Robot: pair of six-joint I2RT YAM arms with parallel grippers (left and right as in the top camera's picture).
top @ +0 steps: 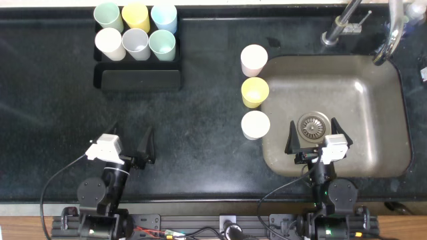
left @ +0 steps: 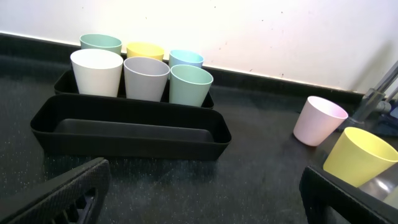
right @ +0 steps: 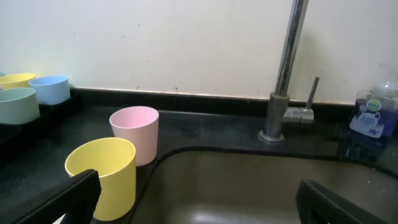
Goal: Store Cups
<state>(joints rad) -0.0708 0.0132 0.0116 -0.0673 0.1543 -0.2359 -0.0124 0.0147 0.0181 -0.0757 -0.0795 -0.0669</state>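
Observation:
Three loose cups stand in a row along the sink's left rim: a pale pink cup (top: 253, 60) (left: 320, 120) (right: 135, 134) farthest back, a yellow cup (top: 254, 92) (left: 360, 155) (right: 102, 177) in the middle, and a white cup (top: 255, 125) nearest. A black tray (top: 140, 80) (left: 130, 134) at the back left holds several cups in its two rear rows; its front compartment is empty. My left gripper (top: 130, 137) (left: 205, 205) is open over the counter in front of the tray. Over the sink, near the drain, my right gripper (top: 314, 132) (right: 205, 205) is open and holds nothing.
The steel sink (top: 373, 87) (right: 249, 186) takes up the right side, with a faucet (top: 343, 23) (right: 283, 81) behind it and a blue soap bottle (right: 373, 115) at the back right. Dark counter (top: 200, 133) lies open between tray and sink.

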